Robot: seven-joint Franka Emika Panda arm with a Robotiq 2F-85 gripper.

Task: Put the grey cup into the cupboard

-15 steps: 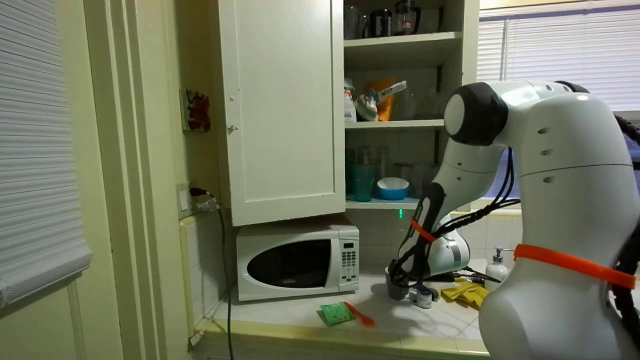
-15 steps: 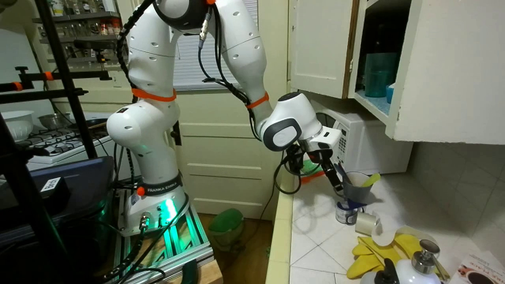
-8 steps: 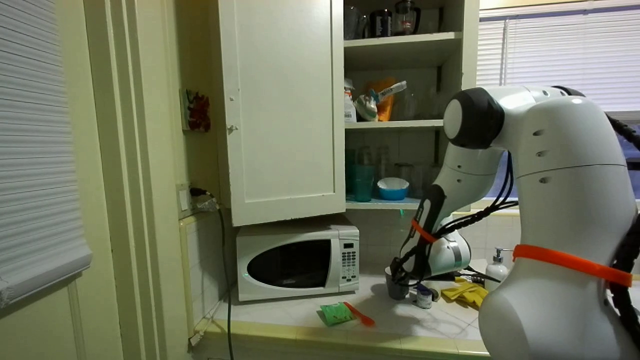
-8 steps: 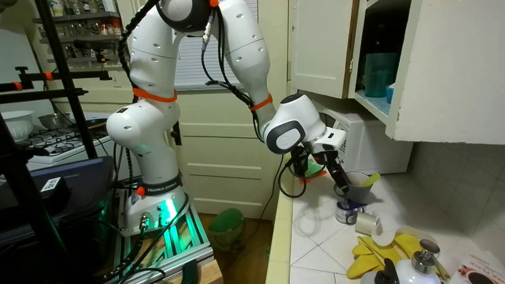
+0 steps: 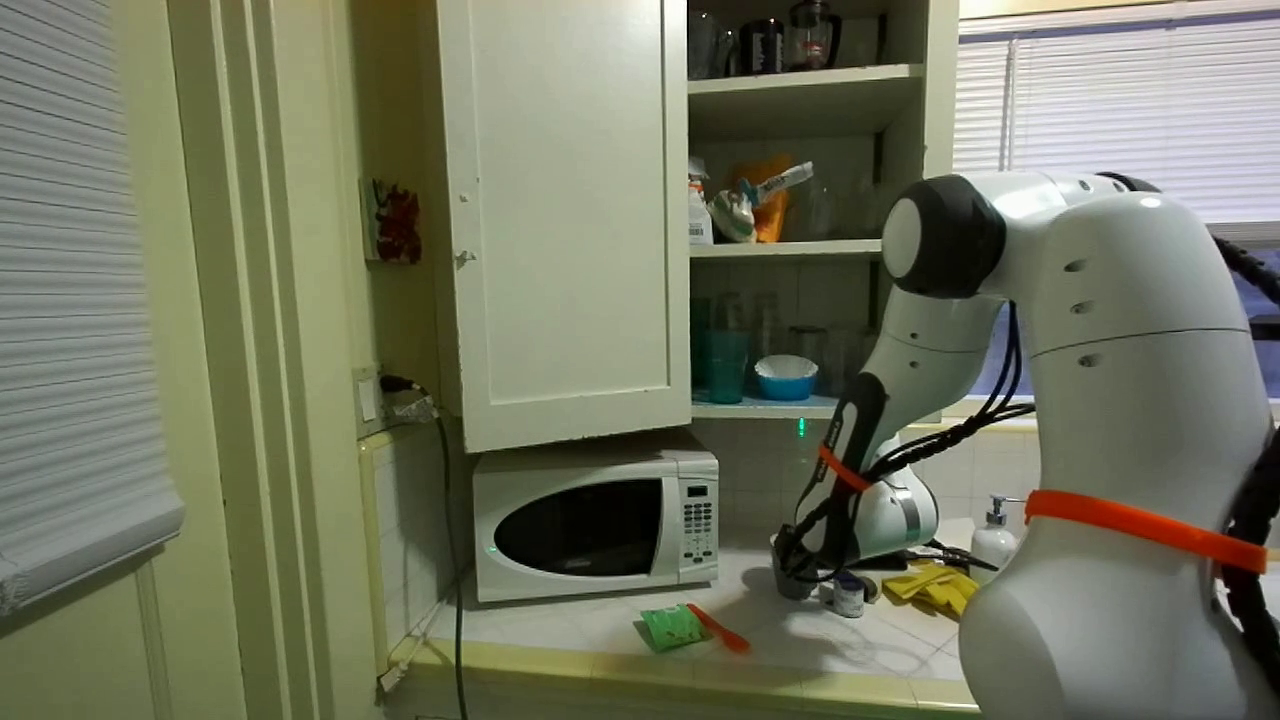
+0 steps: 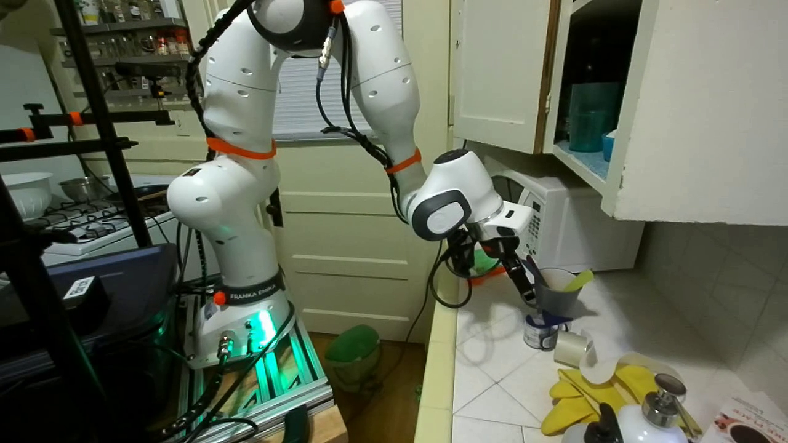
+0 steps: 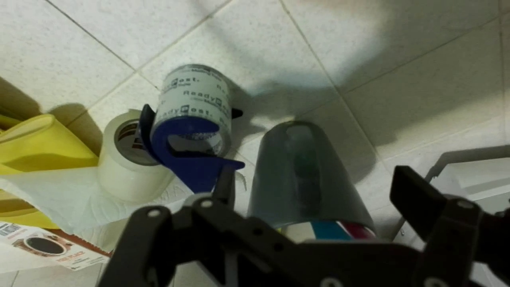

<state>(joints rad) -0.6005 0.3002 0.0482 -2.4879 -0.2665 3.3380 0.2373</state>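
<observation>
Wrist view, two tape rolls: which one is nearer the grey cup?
The printed roll in the blue dispenser, beside the grey cup. The plain pale roll shows no dispenser and lies farther off, by the yellow gloves.

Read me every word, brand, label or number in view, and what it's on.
"ReadyPost.", repeated: tape roll.
"Mailing Tape", smaller: same roll.
"FRANKA EMIKA": arm's base band.
Too small or blurred: carton print; microwave keypad and brand mark; black container; white shelf bottle; white label on black box; other small print.
Grey cup: no text seen.
</observation>
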